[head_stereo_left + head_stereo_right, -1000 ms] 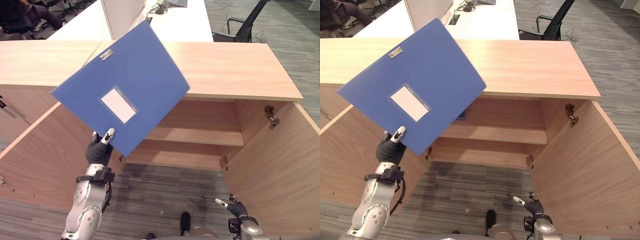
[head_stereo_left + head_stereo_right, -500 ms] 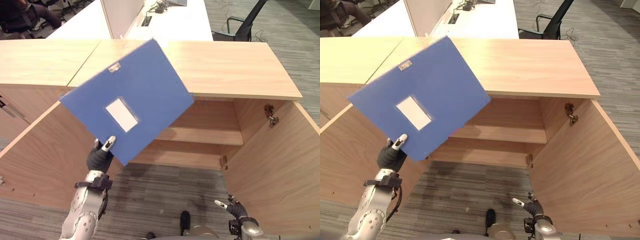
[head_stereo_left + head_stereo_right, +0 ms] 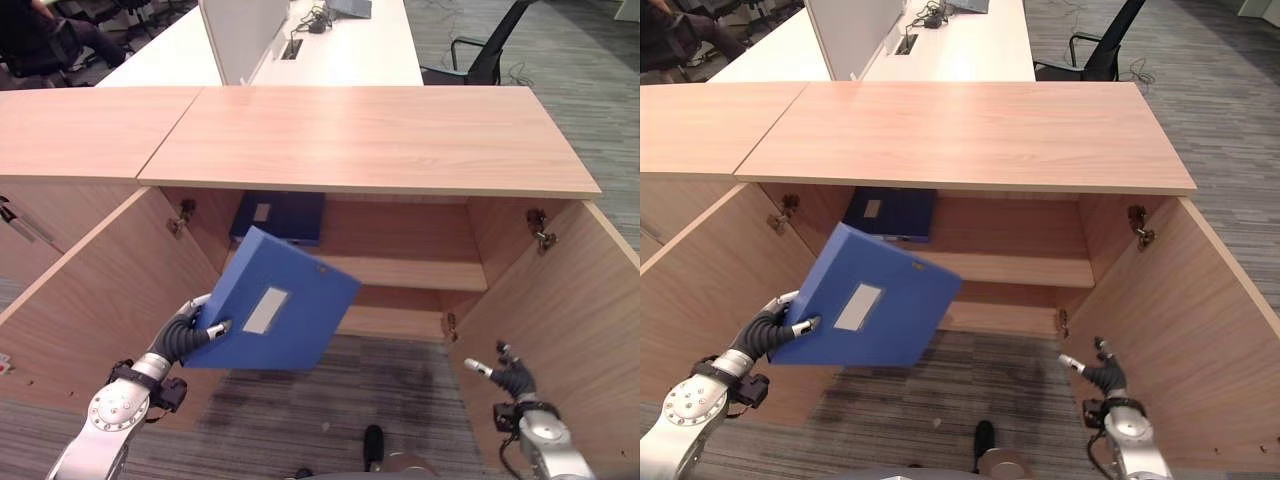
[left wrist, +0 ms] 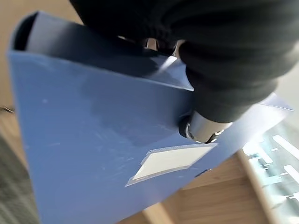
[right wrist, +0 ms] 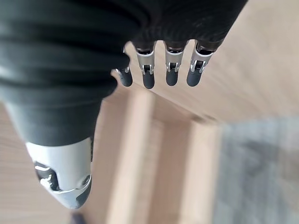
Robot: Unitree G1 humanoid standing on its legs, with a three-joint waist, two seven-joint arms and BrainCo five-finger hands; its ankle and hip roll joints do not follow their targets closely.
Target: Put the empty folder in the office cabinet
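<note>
— Folder? Which way round?

— Blue folder (image 3: 275, 318) up in front of the open cabinet (image 3: 400, 255), tilted, labelled face up toward the camera. Long axis from 8 o'clock to 2 o'clock, far corner aimed into the opening just above the shelf (image 3: 405, 272). Clear of every board.

— Anything hidden or hard to read?

— Near lower corner covered by the left hand (image 3: 192, 330). Underside not visible. Second blue folder (image 3: 278, 216) lying flat on the shelf at 11 o'clock, its back half lost in shadow under the wooden surface (image 3: 370, 135) that tops the cabinet. Both doors swung wide, cut off by the edges.

— And the fingers?

— Left fingers (image 3: 775, 318) curled round the folder's near edge, thumb pressed on the top face beside the pale label (image 3: 266, 309). Right hand (image 3: 1102, 378) low at 5 o'clock, by the right door (image 3: 560, 330), fingers nearly straight and apart, holding nothing, touching nothing.
</note>
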